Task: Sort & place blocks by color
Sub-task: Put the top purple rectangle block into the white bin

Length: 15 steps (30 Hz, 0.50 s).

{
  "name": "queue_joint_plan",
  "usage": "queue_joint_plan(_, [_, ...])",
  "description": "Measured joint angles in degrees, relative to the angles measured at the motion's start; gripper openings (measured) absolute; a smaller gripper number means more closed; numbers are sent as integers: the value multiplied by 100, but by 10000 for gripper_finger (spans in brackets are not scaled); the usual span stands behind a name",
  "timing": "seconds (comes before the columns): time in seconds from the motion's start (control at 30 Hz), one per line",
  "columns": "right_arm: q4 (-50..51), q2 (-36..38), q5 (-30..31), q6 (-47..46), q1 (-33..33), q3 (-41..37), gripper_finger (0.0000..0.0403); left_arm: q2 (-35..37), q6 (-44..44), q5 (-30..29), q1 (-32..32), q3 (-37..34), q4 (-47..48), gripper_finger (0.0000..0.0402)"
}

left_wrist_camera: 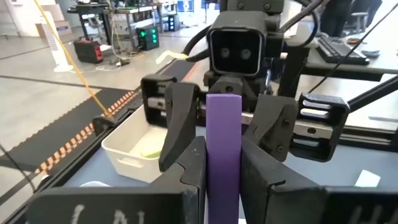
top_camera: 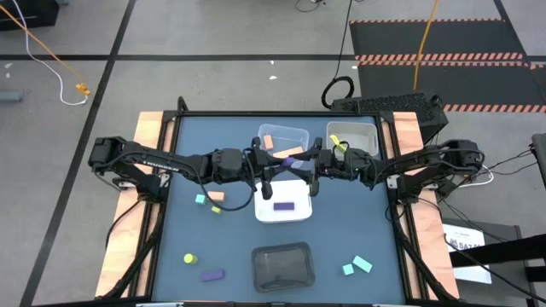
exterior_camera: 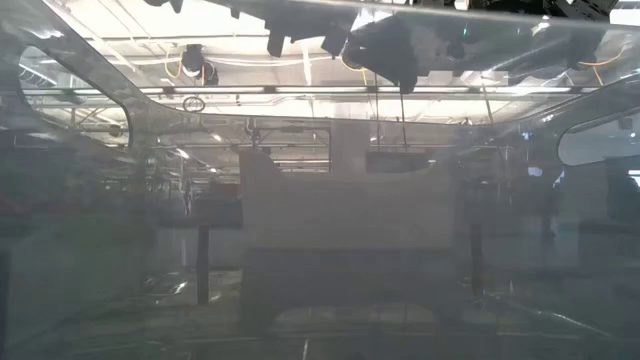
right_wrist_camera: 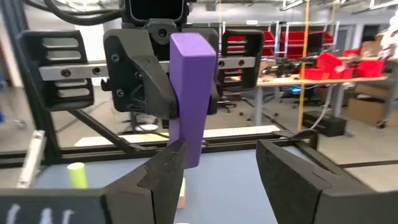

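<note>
Purple, the long rectangular bar point(left_wrist_camera: 223, 155) hangs pinched in the left gripper point(left_wrist_camera: 222, 177) above the white tray's point(top_camera: 300, 213) twelve o'clock edge, the right gripper point(right_wrist_camera: 221, 171) spread around it, so an early release would drop it.

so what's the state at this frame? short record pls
phase: mid-air handover above the white tray
left end effector: shut on the purple bar
right end effector: open, fingers either side of the bar
white tray contents: one purple block
clear tray: two orange blocks
black tray: no block visible
loose on table: teal blocks, yellow-green cylinder, purple piece
</note>
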<state>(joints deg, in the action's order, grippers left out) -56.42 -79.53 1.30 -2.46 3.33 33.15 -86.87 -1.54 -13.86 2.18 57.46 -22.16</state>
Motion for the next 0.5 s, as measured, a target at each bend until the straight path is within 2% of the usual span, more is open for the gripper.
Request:
queue_joint_plan(0.07, [-26,-4,-155,-159,-37,2,191,-2,8,17,21,2,-48,57])
queue_joint_plan(0.5, [-219,-9,-166,-287,-310,31,196,-24,104,4,107,4,-216,57])
